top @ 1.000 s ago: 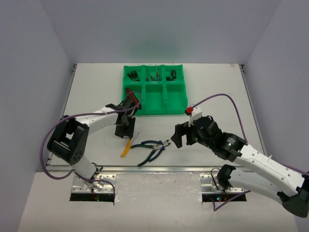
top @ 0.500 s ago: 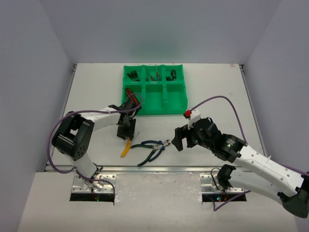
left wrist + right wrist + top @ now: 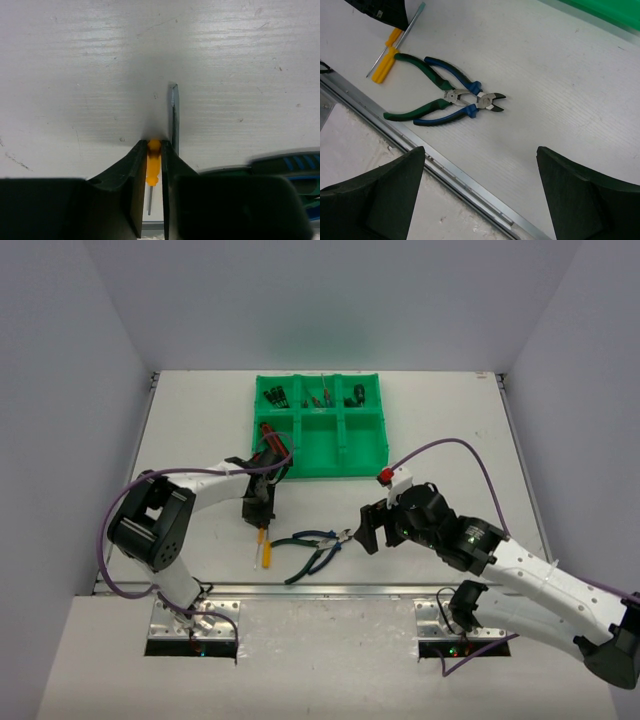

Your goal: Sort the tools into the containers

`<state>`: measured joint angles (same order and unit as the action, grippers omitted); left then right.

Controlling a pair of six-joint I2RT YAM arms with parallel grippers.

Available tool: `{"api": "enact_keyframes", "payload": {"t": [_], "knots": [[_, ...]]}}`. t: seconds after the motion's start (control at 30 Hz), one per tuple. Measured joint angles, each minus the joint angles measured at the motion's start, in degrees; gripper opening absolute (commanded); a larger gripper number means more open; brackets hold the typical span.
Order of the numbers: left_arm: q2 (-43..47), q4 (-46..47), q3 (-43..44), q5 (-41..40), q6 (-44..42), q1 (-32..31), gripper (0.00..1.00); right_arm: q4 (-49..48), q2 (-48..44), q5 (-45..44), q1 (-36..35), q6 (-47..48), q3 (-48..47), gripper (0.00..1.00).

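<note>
- Yellow screwdriver (image 3: 154, 167) lies on the table (image 3: 450, 430) near its front edge, just beside the pliers (image 3: 450, 97), well apart from the green tray (image 3: 330, 466).
- Left gripper (image 3: 154, 150) pinches its handle.
- Right gripper (image 3: 480, 150) hangs spread wide to the right of the pliers, empty.
- Step in hand: pickup. The next move calls for a straight lift, then a carry to a tray compartment.

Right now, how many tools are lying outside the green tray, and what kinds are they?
Yellow-handled screwdrivers: 2
Pliers: 2
Total: 4
</note>
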<state>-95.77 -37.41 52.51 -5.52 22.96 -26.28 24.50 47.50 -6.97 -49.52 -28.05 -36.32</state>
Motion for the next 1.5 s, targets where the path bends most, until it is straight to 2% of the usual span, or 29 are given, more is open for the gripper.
{"api": "enact_keyframes", "payload": {"t": [0.4, 0.67, 0.77, 0.93, 1.07, 1.2, 1.33, 1.4, 1.43, 1.5], "knots": [[0.9, -2.8, 0.8, -5.1, 0.7, 0.0, 0.00, 0.0, 1.4, 1.1, 0.0, 0.0, 0.0, 0.91], [10.8, -7.9, 10.6, -5.6, 1.1, -0.1, 0.00, 0.1, 1.8, 0.0, 0.0, 0.0, -0.6, 0.92], [13.6, -6.6, 16.3, -4.3, 1.4, -0.3, 0.00, 0.2, 1.5, -3.1, 0.0, -0.3, -1.4, 0.93], [14.4, 3.2, 22.2, -4.6, 5.3, -0.9, 0.00, 2.0, -1.3, -9.8, 0.0, -1.6, -3.1, 0.96], [8.9, 11.8, 26.5, -6.3, 7.9, -1.5, 0.00, 3.9, -4.6, -13.7, 0.0, -3.1, -3.8, 0.96], [-3.3, 21.0, 34.0, -9.5, 8.4, -2.5, 0.00, 6.8, -6.5, -15.5, 0.0, -4.4, -4.3, 0.96], [-10.0, 26.3, 34.6, -11.2, 8.4, -2.6, 0.00, 9.6, -8.2, -16.5, 0.0, -5.1, -4.3, 0.97], [-12.2, 27.9, 34.7, -11.6, 8.4, -2.6, 0.04, 10.7, -9.1, -16.9, 0.0, -5.2, -4.3, 0.97], [-13.2, 28.4, 34.8, -11.8, 8.4, -2.7, 0.11, 11.1, -9.3, -17.0, 0.0, -5.3, -4.3, 0.97], [-14.9, 29.2, 35.1, -12.2, 8.4, -2.7, 0.40, 11.7, -9.6, -17.1, 0.0, -5.3, -4.4, 0.97]]}}
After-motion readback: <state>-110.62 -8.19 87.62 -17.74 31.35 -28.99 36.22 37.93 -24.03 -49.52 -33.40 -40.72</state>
